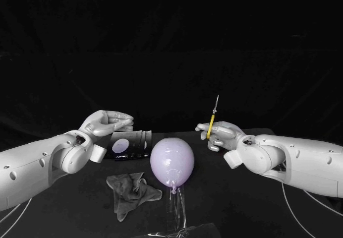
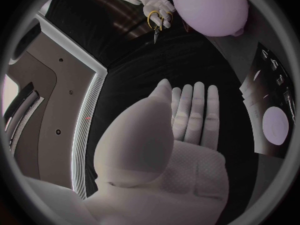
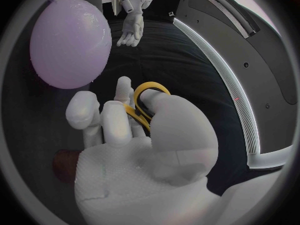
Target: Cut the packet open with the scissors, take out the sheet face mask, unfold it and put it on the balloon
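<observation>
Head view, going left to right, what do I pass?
left hand → packet → balloon → right hand holding the scissors

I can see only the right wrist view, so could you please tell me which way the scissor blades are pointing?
Observer: In the head view the scissors stand upright in the right hand, with the blades pointing up and away from the table.
Operator: Thank you. Where is the packet?
Observer: The packet lies flat beside the balloon, on the left arm's side. The left hand is near it, open and holding nothing.
Operator: Is anything else near the balloon?
Observer: A crumpled grey cloth lies on the table, nearer the robot than the packet.
</observation>
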You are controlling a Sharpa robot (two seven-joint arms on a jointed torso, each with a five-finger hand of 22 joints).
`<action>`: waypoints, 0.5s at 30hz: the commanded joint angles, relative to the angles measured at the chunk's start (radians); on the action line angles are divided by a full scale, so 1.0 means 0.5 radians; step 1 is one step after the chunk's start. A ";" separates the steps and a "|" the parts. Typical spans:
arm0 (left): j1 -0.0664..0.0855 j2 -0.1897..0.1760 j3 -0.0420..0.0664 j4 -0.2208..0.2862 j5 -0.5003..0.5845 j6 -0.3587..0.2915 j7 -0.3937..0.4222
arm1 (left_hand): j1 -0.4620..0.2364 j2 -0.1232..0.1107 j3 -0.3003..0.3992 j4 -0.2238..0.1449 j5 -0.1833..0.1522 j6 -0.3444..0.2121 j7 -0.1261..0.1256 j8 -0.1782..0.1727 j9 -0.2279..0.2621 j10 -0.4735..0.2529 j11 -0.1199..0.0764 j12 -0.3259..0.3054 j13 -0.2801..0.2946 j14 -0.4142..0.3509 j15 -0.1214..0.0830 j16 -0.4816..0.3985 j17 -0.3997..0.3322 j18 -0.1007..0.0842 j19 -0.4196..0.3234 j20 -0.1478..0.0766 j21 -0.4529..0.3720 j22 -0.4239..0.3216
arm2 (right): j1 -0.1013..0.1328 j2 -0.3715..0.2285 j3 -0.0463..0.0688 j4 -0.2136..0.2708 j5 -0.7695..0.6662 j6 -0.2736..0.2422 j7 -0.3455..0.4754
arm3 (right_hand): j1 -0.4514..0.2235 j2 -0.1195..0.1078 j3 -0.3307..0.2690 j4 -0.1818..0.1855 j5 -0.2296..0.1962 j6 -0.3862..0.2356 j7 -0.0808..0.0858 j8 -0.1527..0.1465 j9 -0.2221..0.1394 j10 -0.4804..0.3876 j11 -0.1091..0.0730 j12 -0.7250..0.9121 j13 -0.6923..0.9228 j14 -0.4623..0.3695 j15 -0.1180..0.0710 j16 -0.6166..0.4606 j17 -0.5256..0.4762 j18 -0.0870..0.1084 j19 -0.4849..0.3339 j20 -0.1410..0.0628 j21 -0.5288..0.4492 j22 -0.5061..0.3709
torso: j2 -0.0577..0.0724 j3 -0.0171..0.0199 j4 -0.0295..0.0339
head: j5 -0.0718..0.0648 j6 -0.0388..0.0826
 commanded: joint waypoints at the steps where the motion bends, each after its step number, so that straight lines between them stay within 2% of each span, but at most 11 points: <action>1: -0.014 -0.012 0.002 0.017 -0.089 -0.037 0.051 | -0.003 -0.009 0.003 0.008 0.005 -0.002 0.014 -0.009 -0.003 -0.004 0.006 -0.010 0.001 -0.020 -0.001 -0.012 -0.003 0.007 -0.009 0.001 -0.010 -0.003 | -0.021 -0.018 0.001 0.026 0.056 -0.005 0.044 | 0.242 0.254 0.016 -0.040 -0.003 -0.043 0.064 -0.011 -0.002 0.055 0.001 -0.122 -0.101 0.011 0.013 -0.020 -0.011 0.029 0.022 0.023 0.004 0.005 | 0.001 -0.0022 0.002 | 0.003 -0.015; 5: -0.035 -0.023 0.002 0.021 -0.089 -0.050 0.045 | -0.002 -0.005 0.009 0.007 0.006 0.004 0.015 -0.008 -0.004 0.000 0.006 -0.010 0.001 -0.018 -0.001 -0.012 -0.003 0.009 -0.008 0.001 -0.011 -0.003 | -0.048 -0.041 0.000 0.058 0.054 0.003 0.027 | 0.205 0.250 0.010 -0.077 -0.001 0.021 0.028 0.012 0.008 0.310 -0.039 -0.046 -0.079 0.064 -0.016 0.038 0.074 0.014 0.099 0.010 0.083 0.066 | 0.002 -0.0004 0.002 | 0.000 -0.027; 7: -0.047 -0.026 0.002 0.019 -0.085 -0.059 0.036 | 0.001 -0.004 0.013 0.005 0.006 0.006 0.015 -0.009 -0.005 0.001 0.005 -0.010 0.002 -0.017 -0.001 -0.012 -0.003 0.010 -0.007 0.002 -0.011 -0.003 | -0.062 -0.052 0.000 0.079 0.048 -0.005 0.021 | 0.180 0.245 0.025 -0.097 0.001 0.041 0.008 0.020 0.010 0.529 -0.059 0.658 0.471 0.118 -0.040 0.150 0.213 -0.015 0.184 -0.008 0.203 0.159 | 0.002 -0.0010 0.002 | -0.004 -0.032; 8: -0.051 -0.026 0.002 0.018 -0.083 -0.063 0.033 | 0.008 -0.001 0.023 0.004 0.006 0.009 0.015 -0.010 -0.007 0.002 0.005 -0.011 0.002 -0.015 -0.002 -0.012 -0.002 0.011 -0.004 0.001 -0.010 -0.003 | -0.067 -0.057 0.000 0.088 0.041 -0.013 0.019 | 0.164 0.213 0.010 -0.110 0.003 0.093 -0.013 0.048 0.021 0.653 -0.082 1.253 0.938 0.162 -0.048 0.269 0.364 -0.042 0.257 -0.015 0.318 0.248 | 0.002 -0.0010 0.002 | -0.005 -0.033; 9: -0.055 -0.027 0.002 0.017 -0.082 -0.067 0.029 | 0.008 -0.001 0.023 0.004 0.006 0.009 0.015 -0.010 -0.007 0.002 0.005 -0.011 0.002 -0.015 -0.002 -0.012 -0.002 0.011 -0.004 0.001 -0.010 -0.003 | -0.071 -0.061 0.000 0.096 0.034 -0.025 0.016 | 0.140 0.138 -0.032 -0.127 0.001 0.141 -0.036 0.079 0.036 0.685 -0.094 1.479 1.119 0.194 -0.058 0.369 0.496 -0.062 0.310 -0.023 0.404 0.314 | 0.002 -0.0009 0.002 | -0.006 -0.036; 10: -0.057 -0.027 0.002 0.016 -0.081 -0.070 0.027 | 0.017 0.001 0.034 0.002 0.006 0.012 0.017 -0.012 -0.009 0.004 0.005 -0.013 0.001 -0.011 -0.003 -0.012 -0.002 0.012 -0.001 0.001 -0.009 -0.003 | -0.074 -0.065 0.000 0.103 0.024 -0.039 0.013 | 0.126 0.100 -0.057 -0.133 0.001 0.171 -0.048 0.099 0.045 0.694 -0.105 1.578 1.198 0.207 -0.064 0.414 0.556 -0.069 0.330 -0.028 0.436 0.339 | 0.001 -0.0011 0.001 | -0.007 -0.038; 11: -0.059 -0.027 0.002 0.016 -0.079 -0.073 0.025 | 0.017 0.001 0.034 0.002 0.006 0.012 0.017 -0.012 -0.009 0.004 0.005 -0.013 0.001 -0.011 -0.003 -0.012 -0.002 0.012 -0.001 0.001 -0.009 -0.003 | -0.077 -0.069 0.000 0.110 0.011 -0.058 0.010 | 0.098 0.021 -0.112 -0.147 0.001 0.265 -0.092 0.163 0.075 0.711 -0.137 1.823 1.396 0.234 -0.086 0.511 0.686 -0.081 0.362 -0.043 0.490 0.382 | 0.001 -0.0009 0.001 | -0.008 -0.040; 12: -0.061 -0.028 0.001 0.015 -0.079 -0.077 0.022 | 0.021 0.002 0.038 0.002 0.006 0.014 0.018 -0.012 -0.010 0.004 0.005 -0.013 0.001 -0.010 -0.003 -0.013 -0.002 0.012 0.001 0.000 -0.009 -0.003 | -0.079 -0.073 0.000 0.117 -0.005 -0.075 0.005 | 0.076 -0.023 -0.147 -0.150 0.011 0.340 -0.120 0.224 0.113 0.720 -0.168 1.991 1.533 0.249 -0.106 0.573 0.774 -0.087 0.376 -0.060 0.516 0.403 | 0.000 -0.0006 0.002 | -0.009 -0.041; 13: -0.062 -0.028 0.001 0.015 -0.078 -0.080 0.020 | 0.021 0.002 0.038 0.002 0.006 0.014 0.018 -0.012 -0.010 0.004 0.005 -0.013 0.001 -0.010 -0.003 -0.013 -0.002 0.012 0.001 0.000 -0.009 -0.003 | -0.081 -0.077 0.000 0.123 -0.021 -0.088 -0.003 | 0.056 -0.049 -0.178 -0.150 -0.001 0.429 -0.192 0.331 0.200 0.727 -0.194 2.095 1.619 0.259 -0.148 0.615 0.834 -0.090 0.380 -0.089 0.528 0.414 | -0.001 -0.0001 0.002 | -0.010 -0.045; 14: -0.064 -0.029 0.001 0.014 -0.077 -0.084 0.018 | 0.029 0.002 0.049 0.001 0.006 0.017 0.019 -0.014 -0.012 0.006 0.005 -0.014 0.001 -0.007 -0.004 -0.013 -0.002 0.013 0.006 -0.001 -0.007 -0.002 | -0.083 -0.082 0.000 0.129 -0.043 -0.104 -0.016 | 0.029 -0.107 -0.220 -0.153 0.004 0.467 -0.182 0.378 0.238 0.731 -0.209 2.142 1.657 0.273 -0.147 0.670 0.919 -0.089 0.380 -0.100 0.531 0.417 | -0.002 -0.0009 0.003 | -0.012 -0.047; 15: -0.065 -0.029 0.001 0.014 -0.075 -0.088 0.016 | 0.030 0.002 0.051 0.001 0.006 0.018 0.019 -0.014 -0.013 0.006 0.005 -0.015 0.001 -0.006 -0.004 -0.013 -0.002 0.013 0.007 -0.001 -0.006 -0.002 | -0.085 -0.087 0.000 0.135 -0.071 -0.121 -0.029 | 0.007 -0.116 -0.249 -0.145 0.003 0.515 -0.212 0.491 0.355 0.731 -0.245 2.142 1.657 0.273 -0.164 0.670 0.919 -0.090 0.377 -0.119 0.534 0.422 | -0.002 -0.0006 0.003 | -0.013 -0.049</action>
